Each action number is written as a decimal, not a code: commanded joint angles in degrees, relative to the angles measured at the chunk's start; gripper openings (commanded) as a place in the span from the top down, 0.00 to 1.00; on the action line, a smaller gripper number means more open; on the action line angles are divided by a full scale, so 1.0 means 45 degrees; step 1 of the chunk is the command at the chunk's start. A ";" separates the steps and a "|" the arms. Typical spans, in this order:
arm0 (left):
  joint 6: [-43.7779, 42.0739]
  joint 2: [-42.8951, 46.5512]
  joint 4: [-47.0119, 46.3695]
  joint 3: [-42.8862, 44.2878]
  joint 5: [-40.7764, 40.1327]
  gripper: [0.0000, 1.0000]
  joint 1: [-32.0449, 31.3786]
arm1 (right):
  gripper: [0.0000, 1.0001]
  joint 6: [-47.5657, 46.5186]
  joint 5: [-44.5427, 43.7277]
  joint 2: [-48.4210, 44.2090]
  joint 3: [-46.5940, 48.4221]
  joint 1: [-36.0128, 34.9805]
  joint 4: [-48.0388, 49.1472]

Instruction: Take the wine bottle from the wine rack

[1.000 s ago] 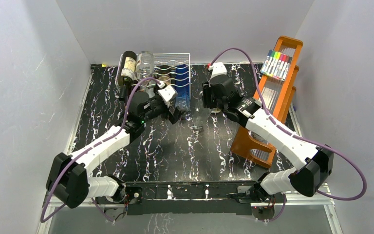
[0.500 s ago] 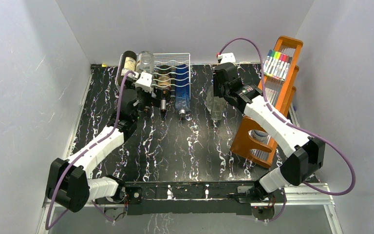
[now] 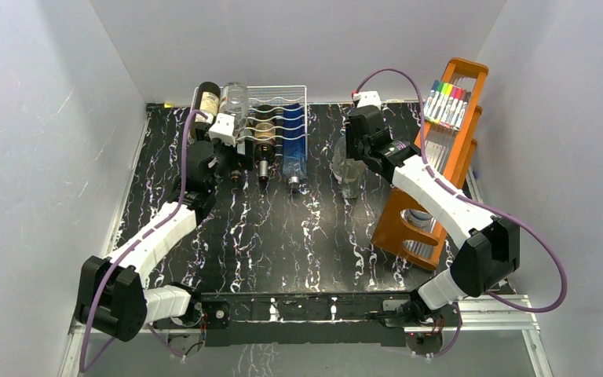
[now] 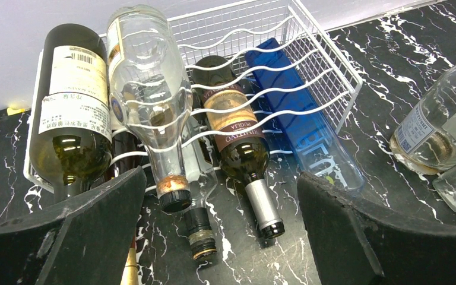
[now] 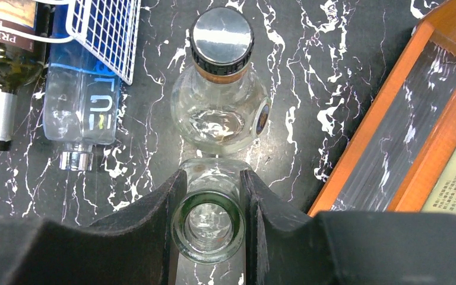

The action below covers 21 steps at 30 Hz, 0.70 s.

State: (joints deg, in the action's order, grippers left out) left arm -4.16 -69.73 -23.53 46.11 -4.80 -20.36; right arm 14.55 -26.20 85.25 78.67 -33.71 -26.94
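Observation:
The silver wire wine rack (image 3: 286, 100) stands at the back, also in the left wrist view (image 4: 312, 50). It holds a dark green bottle with a white label (image 4: 71, 119), a clear bottle (image 4: 148, 89), a dark wine bottle with a brown label and silver capsule (image 4: 240, 139) and a blue bottle (image 4: 312, 133). My left gripper (image 4: 221, 202) is open and empty just in front of the necks (image 3: 234, 153). My right gripper (image 5: 212, 178) is shut on the neck of an upright clear glass bottle (image 5: 206, 228) standing right of the rack (image 3: 350, 179).
A second clear bottle with a black cap (image 5: 221, 89) stands just beyond the held one. A tall orange wooden rack (image 3: 432, 177) with coloured markers (image 3: 445, 102) leans at the right. Another clear bottle with a black neck (image 4: 199, 228) lies in the rack's lower row.
My left gripper has swung left and back along the rack's front. My right gripper has moved back to stand over the upright clear bottle and has barely shifted since.

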 commanded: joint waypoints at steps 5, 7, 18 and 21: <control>0.0217 0.0071 -0.0195 0.0420 0.0410 0.02 0.0208 | 0.73 -0.0170 0.0004 -0.0138 0.0127 0.0131 0.0988; 0.0234 0.0064 -0.0094 0.0481 0.0468 0.02 0.0227 | 0.53 -0.0187 0.0126 -0.0165 0.0262 0.0136 0.0692; 0.0126 0.0091 0.0056 0.0598 0.0898 0.02 0.0323 | 0.02 -0.0420 0.0931 -0.1257 0.1481 0.0120 -0.0987; 0.0252 0.0060 0.0162 0.0703 0.1061 0.02 0.0391 | 0.02 -0.0405 0.1484 -0.1612 0.1833 0.0044 -0.1110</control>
State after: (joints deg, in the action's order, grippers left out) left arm -3.75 -70.00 -22.22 46.76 -1.69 -19.25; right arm 13.23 -22.61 82.76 81.89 -33.34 -31.75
